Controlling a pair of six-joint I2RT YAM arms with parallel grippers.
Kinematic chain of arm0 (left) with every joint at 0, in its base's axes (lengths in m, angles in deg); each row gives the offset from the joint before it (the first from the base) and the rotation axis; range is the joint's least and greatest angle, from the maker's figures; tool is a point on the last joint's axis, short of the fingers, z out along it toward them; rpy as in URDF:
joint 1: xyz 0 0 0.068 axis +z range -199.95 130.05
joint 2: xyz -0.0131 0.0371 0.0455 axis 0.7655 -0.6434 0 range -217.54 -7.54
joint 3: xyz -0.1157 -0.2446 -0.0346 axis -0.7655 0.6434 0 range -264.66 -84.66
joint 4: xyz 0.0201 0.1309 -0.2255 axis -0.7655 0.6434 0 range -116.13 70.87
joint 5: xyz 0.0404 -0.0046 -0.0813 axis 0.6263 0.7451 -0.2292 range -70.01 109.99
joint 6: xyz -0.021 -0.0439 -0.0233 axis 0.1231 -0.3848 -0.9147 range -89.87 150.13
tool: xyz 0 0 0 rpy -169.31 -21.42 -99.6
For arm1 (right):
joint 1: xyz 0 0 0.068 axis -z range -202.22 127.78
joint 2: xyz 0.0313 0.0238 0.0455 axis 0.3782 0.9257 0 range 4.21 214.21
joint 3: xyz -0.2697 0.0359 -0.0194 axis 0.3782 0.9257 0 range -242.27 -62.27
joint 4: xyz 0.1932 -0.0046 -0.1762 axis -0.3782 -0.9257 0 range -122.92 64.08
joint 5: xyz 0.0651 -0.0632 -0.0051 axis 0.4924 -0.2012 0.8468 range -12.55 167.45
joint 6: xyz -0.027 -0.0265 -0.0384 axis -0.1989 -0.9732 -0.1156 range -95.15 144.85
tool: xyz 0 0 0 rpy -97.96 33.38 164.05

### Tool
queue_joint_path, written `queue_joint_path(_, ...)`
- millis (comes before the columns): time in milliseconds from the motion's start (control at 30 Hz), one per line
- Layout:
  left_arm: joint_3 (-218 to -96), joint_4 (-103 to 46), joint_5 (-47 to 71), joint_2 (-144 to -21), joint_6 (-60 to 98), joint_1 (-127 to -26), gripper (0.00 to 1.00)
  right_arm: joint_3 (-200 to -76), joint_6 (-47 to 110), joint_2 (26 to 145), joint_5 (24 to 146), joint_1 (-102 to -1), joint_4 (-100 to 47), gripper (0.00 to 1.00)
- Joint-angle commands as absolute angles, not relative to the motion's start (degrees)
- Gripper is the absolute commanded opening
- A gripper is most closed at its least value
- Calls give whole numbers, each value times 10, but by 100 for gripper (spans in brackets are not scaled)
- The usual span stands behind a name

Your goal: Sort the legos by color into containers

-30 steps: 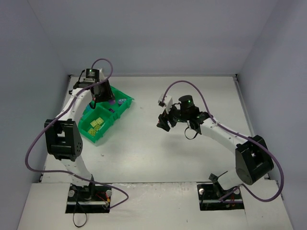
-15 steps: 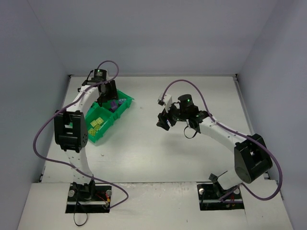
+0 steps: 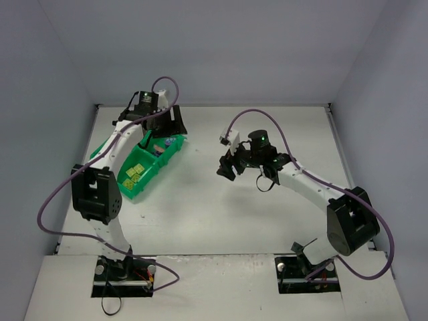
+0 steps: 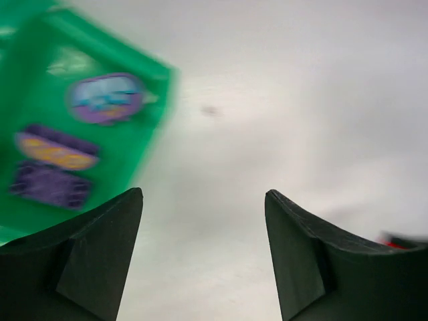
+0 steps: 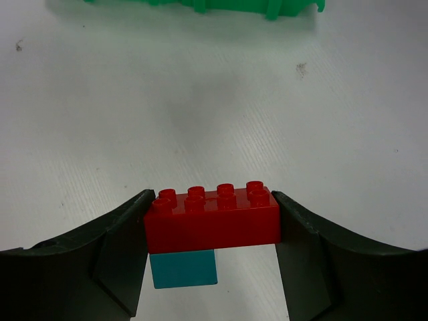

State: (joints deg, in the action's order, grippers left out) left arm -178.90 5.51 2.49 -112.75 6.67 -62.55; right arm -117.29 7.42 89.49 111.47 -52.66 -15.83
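Swinging our left gripper (image 4: 204,195) off the far-left-corner tray (image 3: 160,172), spread, empty: drop likely done. Right gripper (image 5: 209,198) is pinching red brick (image 5: 212,219), cyan brick (image 5: 182,269) beneath.

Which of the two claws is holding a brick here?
The right claw: it clamps a red brick with a cyan brick under it. The left claw is open and empty, near the green tray.
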Motion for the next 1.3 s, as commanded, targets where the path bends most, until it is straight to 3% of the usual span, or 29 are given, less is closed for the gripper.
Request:
queue_joint_path(0, -1784, -3, -163, -1051, 33, -652, 67, -1217, 58, 871, 1147, -529, -112, 10)
queue_joint_path(300, -1737, -28, -333, -1022, 20, -710, 67, -1250, 40, 882, 1159, -545, -107, 11)
queue_joint_path(967, -1729, -16, -363, -1066, 18, -756, 61, -1280, 37, 896, 1172, -558, -95, 11)
queue_joint_path(1167, -1728, -42, -364, -1068, -1, -757, 51, -1273, 37, 895, 1176, -559, -95, 11)
queue_joint_path(1267, -1727, -54, -365, -1069, -12, -757, 40, -1266, 36, 893, 1174, -559, -95, 11)
